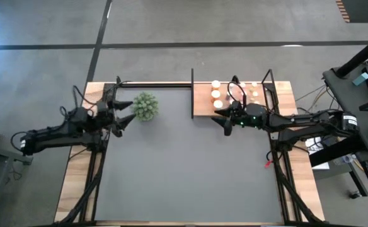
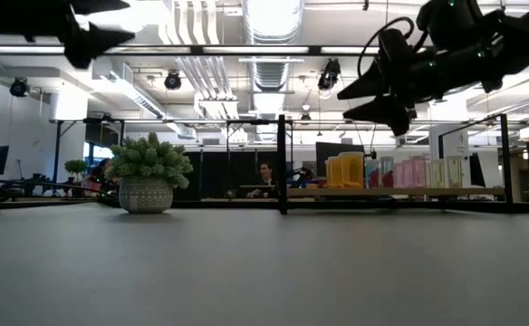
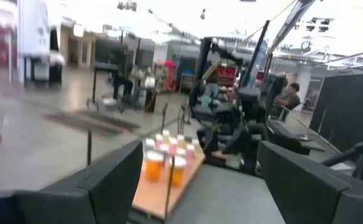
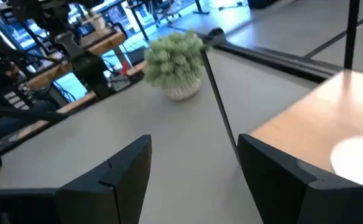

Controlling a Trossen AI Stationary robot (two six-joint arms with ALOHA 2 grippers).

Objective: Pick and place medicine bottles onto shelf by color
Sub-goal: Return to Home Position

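While the shelf (image 1: 201,102) sits at the table's far-right corner, the medicine bottles (image 2: 346,170) stand on it grouped by colour. Orange is at the plant end, then pink, then yellow-green, all white caps up. The right gripper (image 1: 222,122) hangs raised just off the shelf's front edge, fingers half open, nothing between them. The left gripper (image 1: 128,113) is wider open and holds nothing, raised beside the plant ball (image 1: 146,106). Black rods edge the shelf. The grey tabletop (image 1: 184,170) spreads broad between both arms.
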